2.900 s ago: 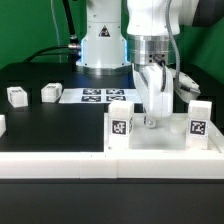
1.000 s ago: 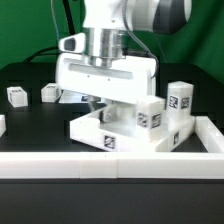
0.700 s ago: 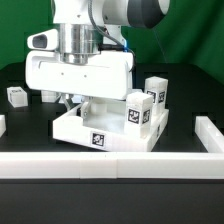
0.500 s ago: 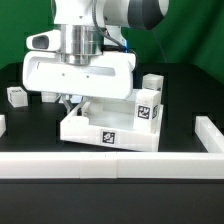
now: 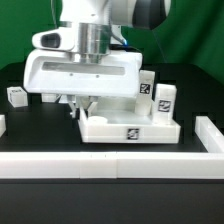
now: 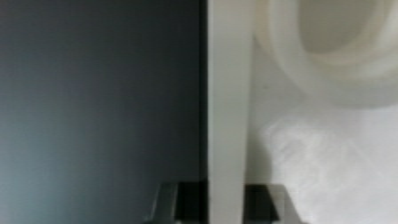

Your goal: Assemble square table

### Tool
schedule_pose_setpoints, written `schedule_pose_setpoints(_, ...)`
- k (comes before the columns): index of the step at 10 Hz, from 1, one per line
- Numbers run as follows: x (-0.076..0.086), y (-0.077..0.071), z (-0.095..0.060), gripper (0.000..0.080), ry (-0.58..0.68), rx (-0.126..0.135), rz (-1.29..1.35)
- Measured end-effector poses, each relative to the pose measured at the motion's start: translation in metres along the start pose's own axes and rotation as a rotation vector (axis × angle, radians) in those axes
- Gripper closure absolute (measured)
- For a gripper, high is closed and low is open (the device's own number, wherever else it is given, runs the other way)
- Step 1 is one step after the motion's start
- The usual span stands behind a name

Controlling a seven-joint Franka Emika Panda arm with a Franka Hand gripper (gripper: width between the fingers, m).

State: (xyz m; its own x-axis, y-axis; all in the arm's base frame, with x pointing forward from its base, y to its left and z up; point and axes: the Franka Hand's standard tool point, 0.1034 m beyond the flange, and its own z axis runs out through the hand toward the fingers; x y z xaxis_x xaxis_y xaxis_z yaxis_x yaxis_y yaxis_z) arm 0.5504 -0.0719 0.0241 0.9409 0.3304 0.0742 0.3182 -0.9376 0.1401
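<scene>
- square table slab [image 5: 130, 128] lies flat mid-scene, low over the black tabletop [image 5: 35, 132]. Its tag faces the camera. Can't tell if it's resting on the tabletop or just clear of it.
- two upright legs [image 5: 147, 92] stand on the slab on the exterior view's right, just beside each other, tags visible.
- gripper [image 5: 84, 108] comes straight down on the slab's end at the exterior view's left.
- wrist view: dark fingertips [image 6: 185, 203] sit either side of the raised rim [image 6: 231, 100], pinching it. A round socket [image 6: 329, 40] shows blurred next to the rim.
- wide white wrist housing [image 5: 85, 75] hangs over the slab's rear-left part and hides it.
- loose leg [image 5: 16, 97] sits well apart at the exterior view's left. A second small white piece [image 5: 46, 97] is partly behind the housing.
- surface: matte black, with an open strip between the slab and the low white wall [image 5: 60, 165].
- the wall runs along the near edge and turns back at the exterior view's right. The slab is near the front run, apart from the side run.
- room: green backdrop [image 5: 195, 40] behind the arm.
</scene>
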Motion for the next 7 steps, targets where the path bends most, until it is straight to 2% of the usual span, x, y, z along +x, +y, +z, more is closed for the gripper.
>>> schedule_pose_setpoints(4, 0.0, 0.004, 0.0, 0.0745, -0.001, -0.009, -0.175)
schedule_pose_setpoints(5, 0.011, 0.004, -0.001, 0.0745, -0.011, -0.006, -0.245)
schedule_pose_setpoints(7, 0.042, 0.007, -0.001, 0.0745, 0.001, -0.046, -0.57)
